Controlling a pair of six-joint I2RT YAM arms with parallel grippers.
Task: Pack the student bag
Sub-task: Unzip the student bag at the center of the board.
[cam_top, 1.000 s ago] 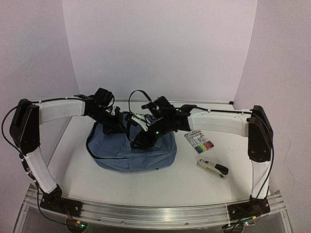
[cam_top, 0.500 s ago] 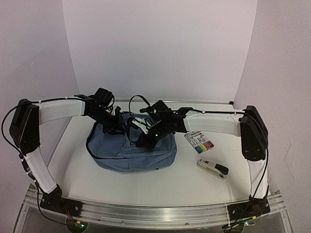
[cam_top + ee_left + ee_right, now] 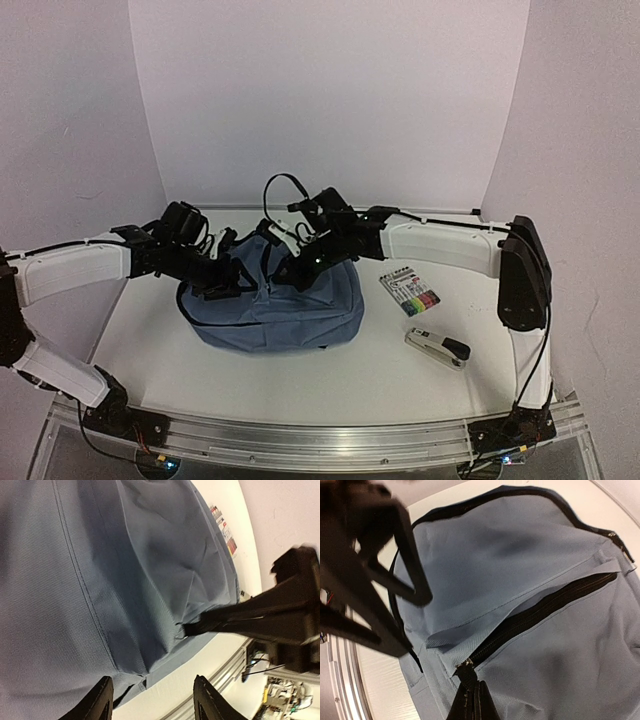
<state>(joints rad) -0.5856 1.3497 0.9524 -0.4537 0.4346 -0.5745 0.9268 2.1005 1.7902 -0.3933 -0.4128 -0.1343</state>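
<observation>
- The bag (image 3: 290, 320) is seen lying flat at the middle of the worktop (image 3: 370, 385), front pocket up, between the two arms.
- The right tool (image 3: 475, 701) is closed tight on the zip pull (image 3: 466, 669) at one end of the pocket zip (image 3: 540, 611), which seems shut along its length.
- The left tool (image 3: 152, 682) is held partly open over the bag's left side, and nothing is gripped between its fingers.
- With the fabric not held on the left, the whole bag could be dragged along the worktop when the zip is pulled, and the pocket left unopened.
- The small pull could be lost from the narrow pinch if the pull is not made along the zip line.
- The marker pack (image 3: 411, 292) and the stapler (image 3: 438, 348), right of the bag, could be knocked by the right arm or by a sliding bag.
- A printed label is carried on the marker pack, but no writing or brand can be read.
</observation>
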